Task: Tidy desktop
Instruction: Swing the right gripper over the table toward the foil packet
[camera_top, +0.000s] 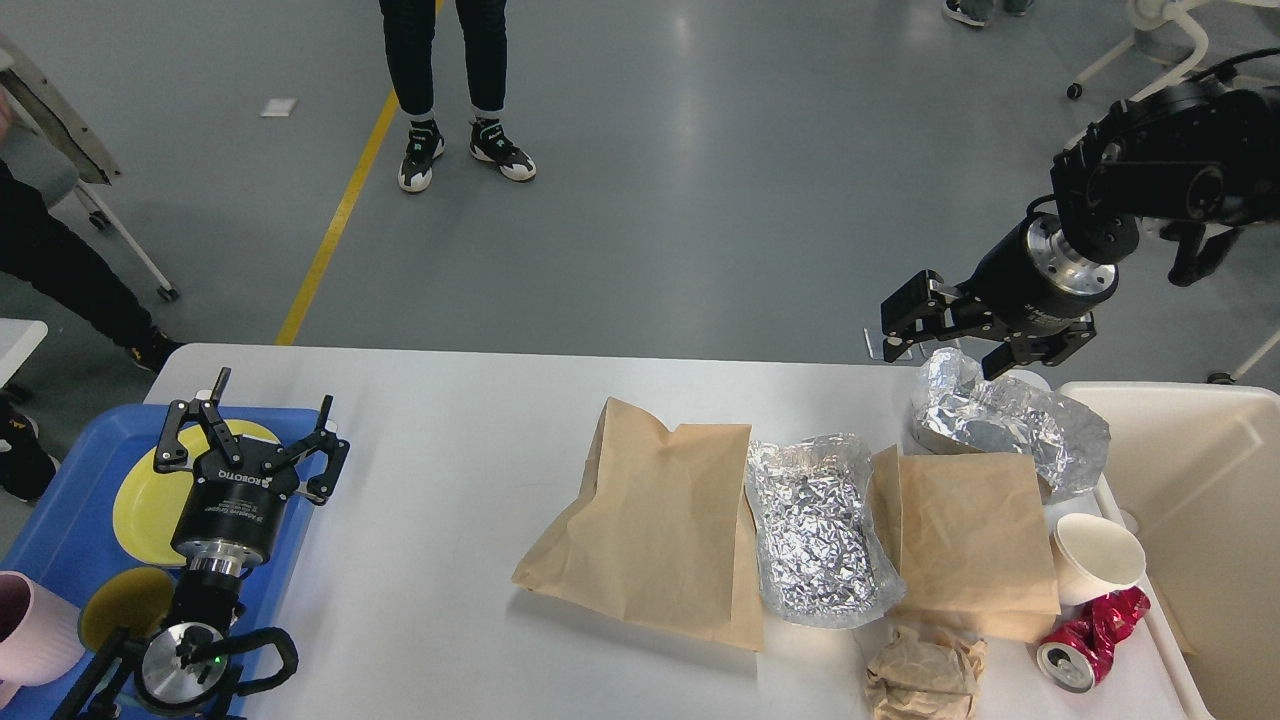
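The white desktop (430, 520) carries litter on its right half. There is a large brown paper bag (650, 530), a flat foil pouch (815, 530), a second brown bag (965, 530) and crumpled foil (1010, 425) at the back right. A white paper cup (1097, 555), a crushed red can (1085, 635) and a wad of brown paper (920, 675) lie near the front right. My right gripper (952, 345) hangs open, fingers down, just above the crumpled foil's back edge and holds nothing. My left gripper (262, 415) stands open and empty over the blue tray (50, 530).
A cream bin (1210, 520) stands against the table's right edge. The blue tray holds a yellow plate, a dark-yellow cup and a pink cup (30, 630). A person's legs (445, 90) stand on the floor beyond the table, and a wheeled chair (1150, 20) is at the far right.
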